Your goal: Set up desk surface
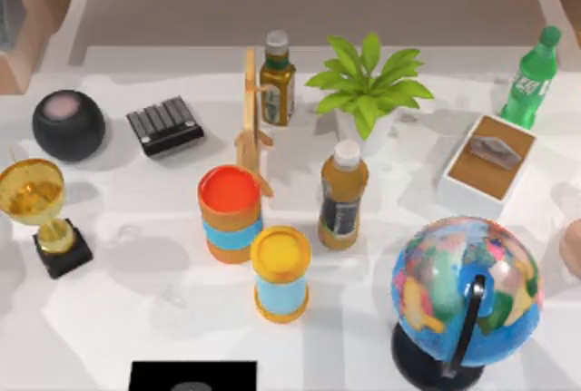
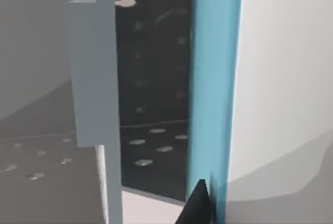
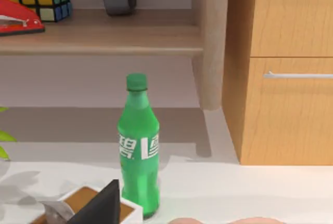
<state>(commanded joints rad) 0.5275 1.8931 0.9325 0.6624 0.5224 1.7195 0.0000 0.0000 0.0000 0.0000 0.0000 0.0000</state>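
Desk surface (image 1: 136, 318) crowded mid-table; globe (image 1: 465, 293) at right front edge.

Dark fingertip (image 3: 101, 203) near right wrist camera

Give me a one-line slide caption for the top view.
Cluttered white desk surface: globe, trophy, two colourful canisters, potted plant, bottles and a black speaker.

Globe (image 1: 465, 289), trophy (image 1: 41, 210), plant (image 1: 368, 83), 3 bottles.
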